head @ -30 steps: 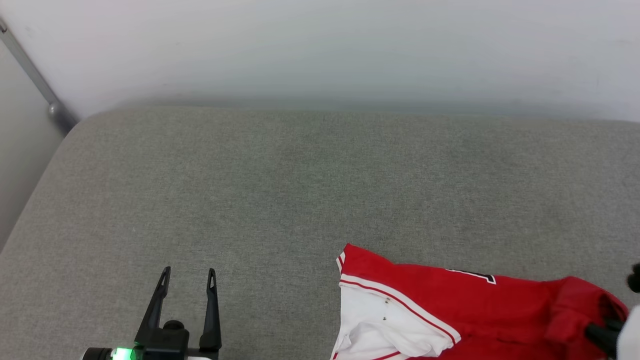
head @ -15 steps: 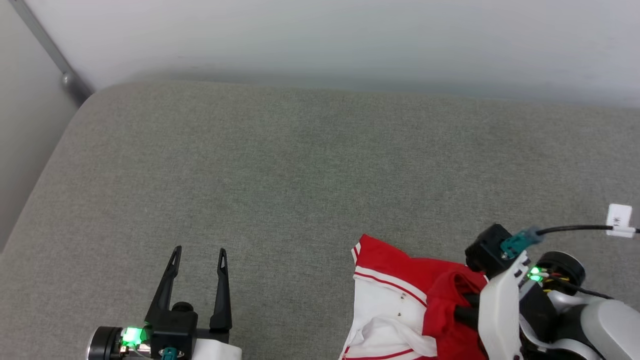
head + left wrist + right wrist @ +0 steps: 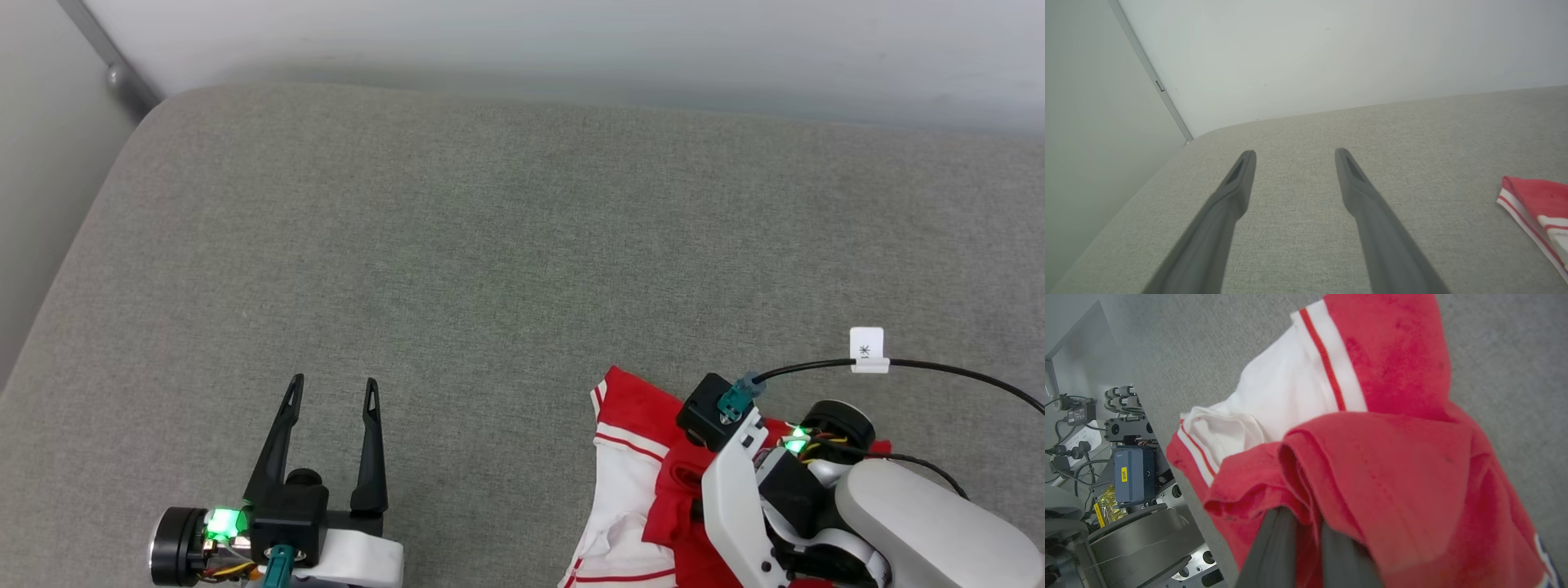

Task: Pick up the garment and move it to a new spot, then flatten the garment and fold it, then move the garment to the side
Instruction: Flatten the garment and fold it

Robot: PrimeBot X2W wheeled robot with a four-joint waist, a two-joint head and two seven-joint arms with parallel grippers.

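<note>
Lying bunched near the front right of the grey cushion, the shirt shows a red body, a white sleeve and thin red-and-white trim. Part of its red cloth is gathered into a fold, and the right gripper is clamped on that fold. Its two dark fingers stand nearly together, with the cloth pinched between them and draped over their tips. In the head view the right wrist covers much of the shirt, and a black cable with a white tag runs off to the right. The left gripper sits well apart to the left over bare cushion, its fingers spread wide and holding nothing. From its wrist camera a corner of the shirt lies at the far right edge. A pale wall stands behind the cushion.
</note>
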